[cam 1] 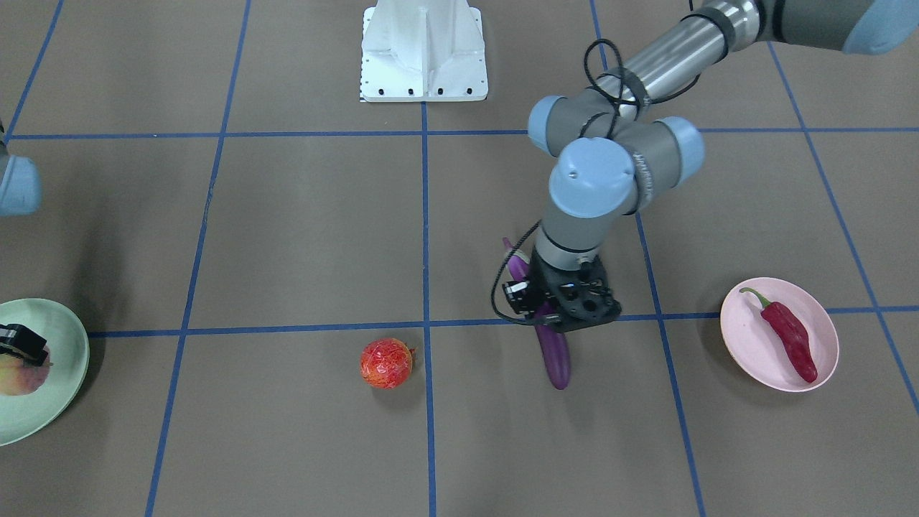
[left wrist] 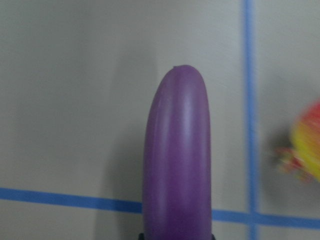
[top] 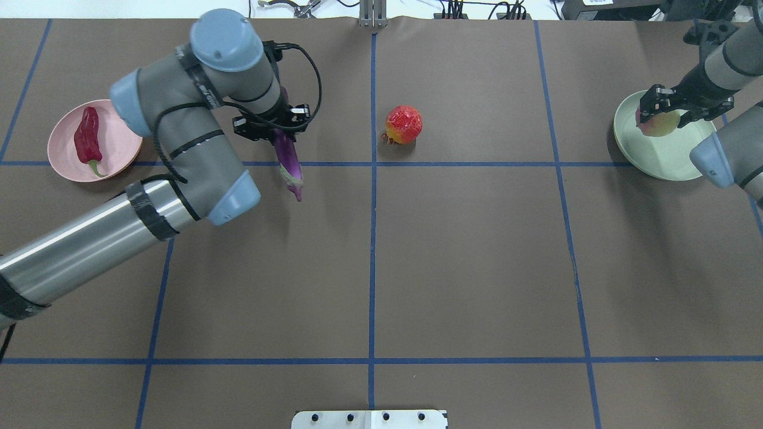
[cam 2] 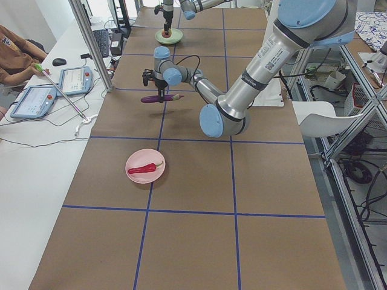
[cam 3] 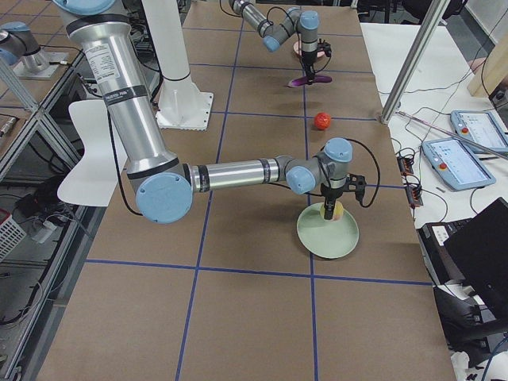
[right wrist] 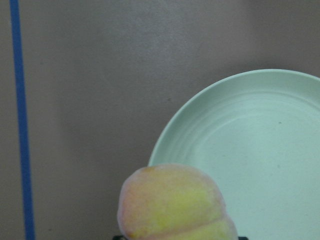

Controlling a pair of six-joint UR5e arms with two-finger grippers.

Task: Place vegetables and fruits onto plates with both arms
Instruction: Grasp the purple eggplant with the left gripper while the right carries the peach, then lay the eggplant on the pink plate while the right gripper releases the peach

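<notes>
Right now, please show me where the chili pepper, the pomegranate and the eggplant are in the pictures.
chili pepper [cam 1: 790, 334], exterior front-facing view, middle of its red body.
pomegranate [top: 404, 124], overhead exterior view, centre of the fruit.
eggplant [top: 287, 156], overhead exterior view, purple part of its body.

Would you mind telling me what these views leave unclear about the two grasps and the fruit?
- Left gripper: its contact with the eggplant is hidden under the wrist in the front-facing view and cut off below the left wrist view.
- Whether the peach in the right gripper touches the green plate: the peach covers the contact in the right wrist view.
- Pomegranate: blurred, cut by the right edge, left wrist view.
</notes>
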